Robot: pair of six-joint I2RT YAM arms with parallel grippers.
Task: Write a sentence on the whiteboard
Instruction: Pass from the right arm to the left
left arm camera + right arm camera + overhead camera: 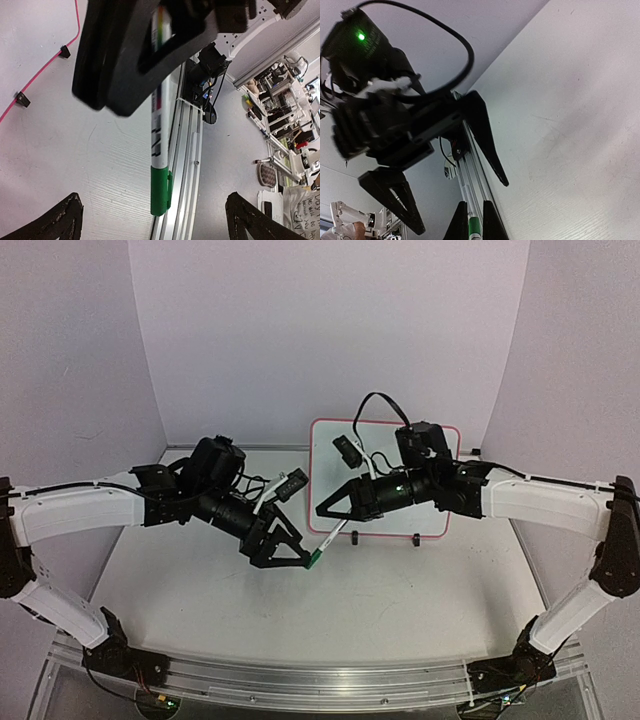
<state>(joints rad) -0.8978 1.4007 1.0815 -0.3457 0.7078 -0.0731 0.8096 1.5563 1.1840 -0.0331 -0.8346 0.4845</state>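
The whiteboard [385, 445], white with a red-pink rim and two black feet, stands at the back centre. The sentence is not in view on it. A white marker with a green cap [315, 558] hangs slanted in front of the board's left edge. My right gripper [330, 520] is shut on the marker's white body [160, 120], and its fingers [462, 225] clamp the marker [475, 229]. My left gripper [300, 552] is open wide. The green cap [161, 190] sits between its spread fingers [57, 220] without touching them.
The board's pink rim [40, 75] and its feet [21, 98] lie to the left in the left wrist view. An aluminium rail [320, 680] runs along the table's near edge. Grey walls close in the back and both sides.
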